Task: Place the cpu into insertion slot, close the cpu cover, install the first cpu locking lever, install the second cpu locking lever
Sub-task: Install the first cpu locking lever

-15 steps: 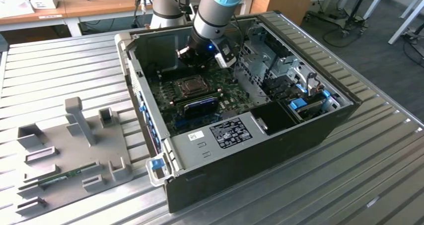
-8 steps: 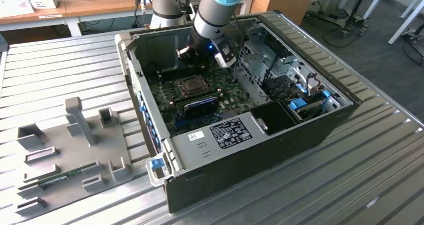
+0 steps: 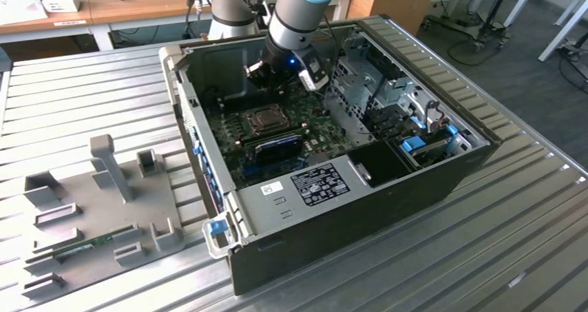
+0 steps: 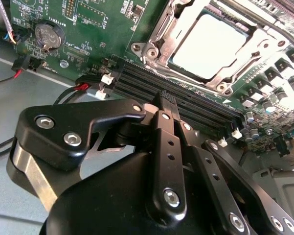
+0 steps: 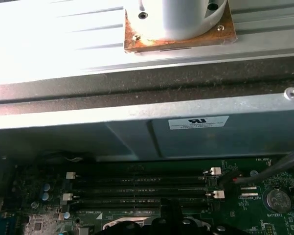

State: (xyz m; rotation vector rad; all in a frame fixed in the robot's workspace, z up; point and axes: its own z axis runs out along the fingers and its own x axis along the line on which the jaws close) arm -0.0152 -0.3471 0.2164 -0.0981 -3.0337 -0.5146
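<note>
The cpu (image 4: 210, 46) lies flat in the insertion slot (image 4: 220, 87), its pale metal top showing through the window of the cpu cover (image 4: 164, 27), which lies down around it. In the exterior view the cpu (image 3: 269, 118) sits mid-board inside the open computer case (image 3: 303, 209). My gripper (image 4: 167, 103) is shut with nothing between its fingers and hovers over the long black memory slots (image 4: 186, 105), just beside the socket. Seen from the exterior view, the gripper (image 3: 264, 83) hangs inside the case, just behind the socket.
Case walls surround the green board (image 3: 230, 129) closely. A drive cage (image 3: 368, 85) stands at the exterior view's right. Red and black cables (image 4: 83, 87) and a coin battery (image 4: 49, 35) lie near the gripper. A grey fixture tray (image 3: 101, 215) rests on the ribbed table.
</note>
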